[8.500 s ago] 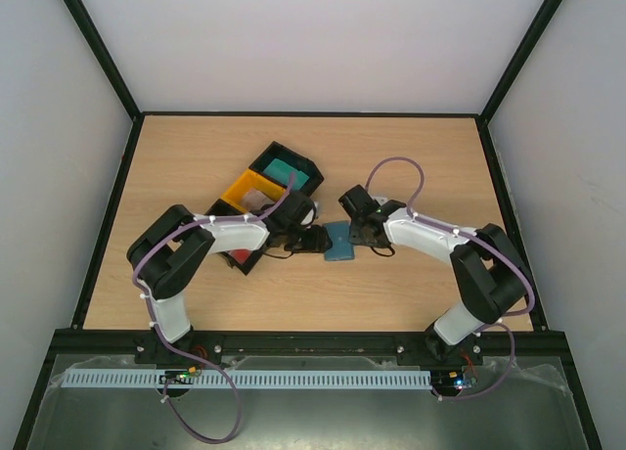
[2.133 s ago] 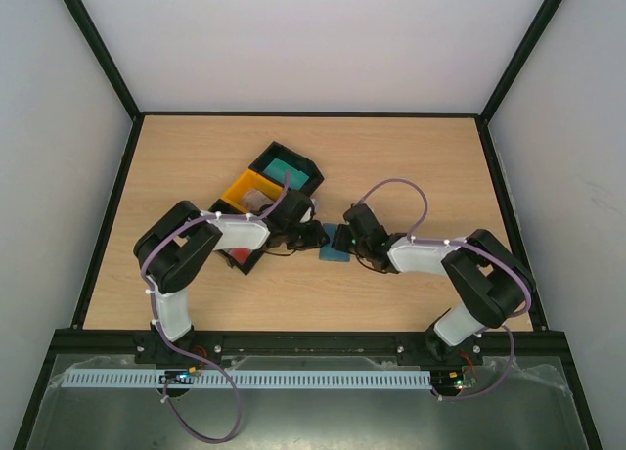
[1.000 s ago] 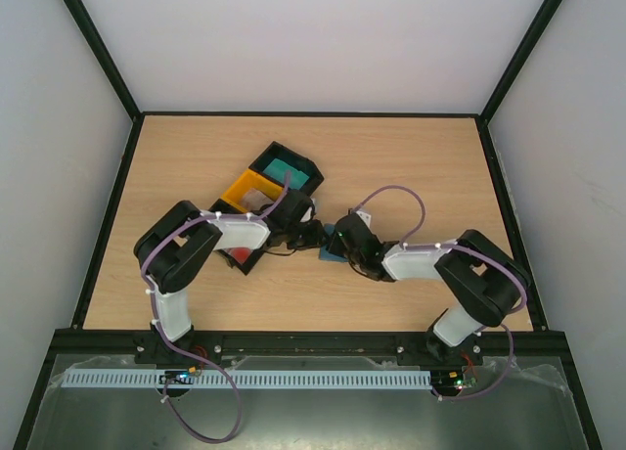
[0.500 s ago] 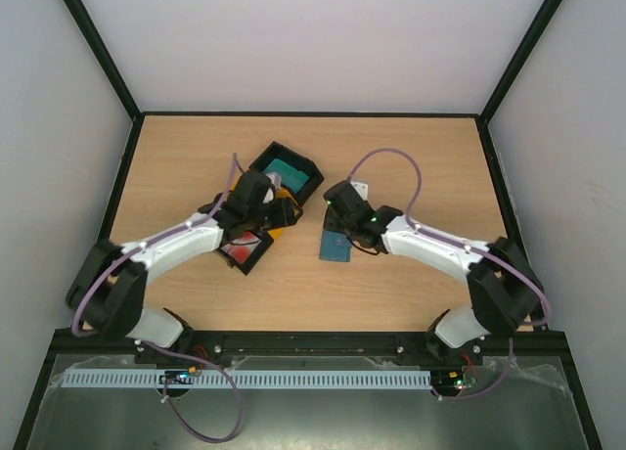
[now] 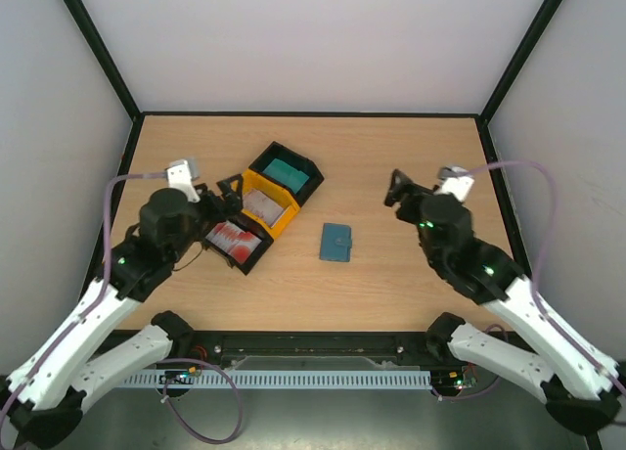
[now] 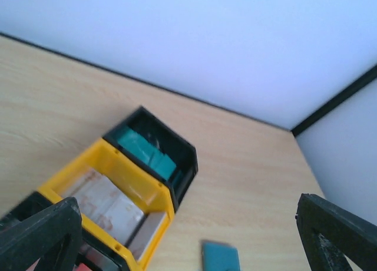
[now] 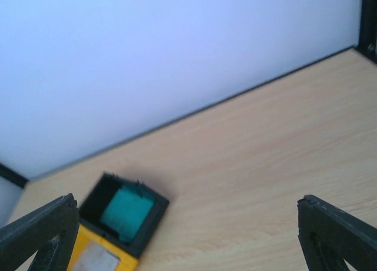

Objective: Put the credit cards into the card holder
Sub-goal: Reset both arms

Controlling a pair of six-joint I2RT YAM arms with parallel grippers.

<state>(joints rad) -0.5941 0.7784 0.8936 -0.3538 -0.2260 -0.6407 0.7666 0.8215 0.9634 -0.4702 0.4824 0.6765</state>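
The slate-blue card holder (image 5: 335, 242) lies folded shut on the wooden table, between the two arms; its top edge shows at the bottom of the left wrist view (image 6: 221, 258). White credit cards with red print (image 5: 233, 239) lie in a black tray. More pale cards (image 6: 106, 201) fill the yellow tray (image 5: 264, 203). My left gripper (image 5: 223, 189) hangs open and empty above the trays. My right gripper (image 5: 397, 191) is open and empty, raised to the right of the holder. In each wrist view only the two fingertips (image 6: 41, 235) (image 7: 339, 235) show, far apart.
A black tray (image 5: 305, 166) behind the yellow one holds a teal-green card stack (image 7: 123, 212). The three trays stand in a diagonal row left of centre. Black frame posts and white walls enclose the table (image 5: 411, 137).
Both arms have drawn back and up from the card holder, left arm to the left, right arm to the right. Both grippers went from partly to fully open. The holder stays on the table.
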